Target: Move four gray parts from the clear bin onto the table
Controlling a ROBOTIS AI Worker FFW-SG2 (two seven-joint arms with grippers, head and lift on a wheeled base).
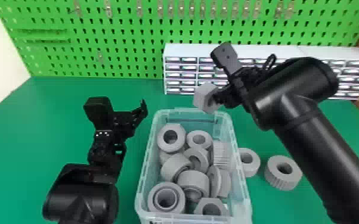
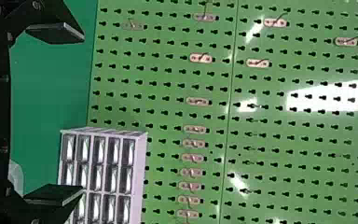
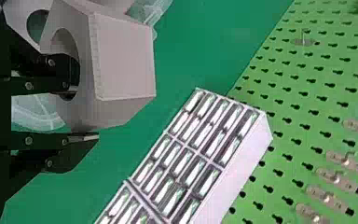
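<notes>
The right gripper [image 3: 85, 112] grips a gray nut [image 3: 123, 60] by its wall, one finger inside the hole, near the clear bin's [image 1: 141, 178] far rim. Two gray parts [image 1: 272, 175] lie on the table [image 1: 24, 134], so I think this is third; next it must go down beside them. The hole, its axis tilted, faces the gripper. The left gripper [image 2: 81, 113] waits open beside the bin.
</notes>
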